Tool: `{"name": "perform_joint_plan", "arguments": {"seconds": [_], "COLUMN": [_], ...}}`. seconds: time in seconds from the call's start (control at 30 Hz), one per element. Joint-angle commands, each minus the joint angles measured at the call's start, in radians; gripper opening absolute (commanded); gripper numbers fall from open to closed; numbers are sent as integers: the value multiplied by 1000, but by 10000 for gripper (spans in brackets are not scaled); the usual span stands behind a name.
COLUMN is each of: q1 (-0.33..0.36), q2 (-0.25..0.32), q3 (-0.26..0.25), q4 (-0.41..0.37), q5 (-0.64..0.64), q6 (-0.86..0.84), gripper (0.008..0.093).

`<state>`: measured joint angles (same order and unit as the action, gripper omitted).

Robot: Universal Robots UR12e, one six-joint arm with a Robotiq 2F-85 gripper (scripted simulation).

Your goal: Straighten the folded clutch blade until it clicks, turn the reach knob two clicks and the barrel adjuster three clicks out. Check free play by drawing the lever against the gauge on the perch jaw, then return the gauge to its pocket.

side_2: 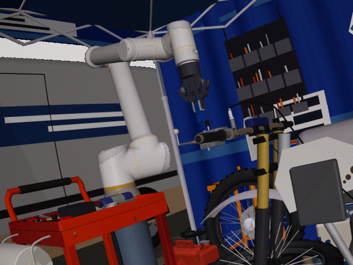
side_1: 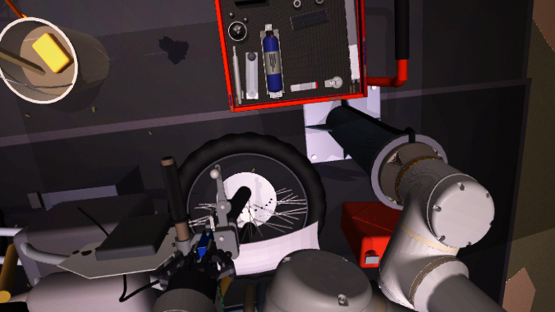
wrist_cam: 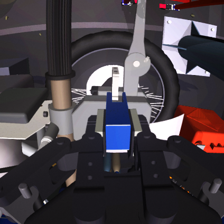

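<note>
At the motorcycle's handlebar end the grey clutch perch (wrist_cam: 111,105) (side_2: 211,142) sits beside the black ribbed grip (wrist_cam: 58,39) (side_2: 211,137). The grey lever blade (wrist_cam: 138,45) (side_1: 220,186) runs straight out from its pivot to a ball end (side_1: 214,173) (side_2: 176,131). A small black knob (side_2: 207,123) stands on top of the perch. A blue forked gauge (wrist_cam: 117,124) (side_2: 200,114) (side_1: 202,248) hangs above the perch, its notch in line with a pale tab (wrist_cam: 115,84). My gripper (wrist_cam: 117,142) (side_2: 198,106) (side_1: 204,256) is above the perch, closed on the blue gauge.
The red tool tray (side_1: 289,51) on the cart (side_2: 85,216) holds a blue canister (side_1: 273,61) and small tools. A red fuel can (side_2: 194,252) (wrist_cam: 206,126) lies on the floor by the front wheel (side_1: 250,193). A tent pole (side_2: 171,137) stands just behind the lever.
</note>
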<state>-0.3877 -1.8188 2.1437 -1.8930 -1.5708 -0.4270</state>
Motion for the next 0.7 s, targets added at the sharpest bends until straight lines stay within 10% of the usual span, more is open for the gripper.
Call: {"name": "perform_joint_plan", "arguments": {"seconds": [0.0,0.67], "q1": [0,-25], "q2": [-4,-21], "q3": [-10,-39], "q4": [9,56], "q5": [0,0], "q6": [7,14], "gripper": [80,80]}}
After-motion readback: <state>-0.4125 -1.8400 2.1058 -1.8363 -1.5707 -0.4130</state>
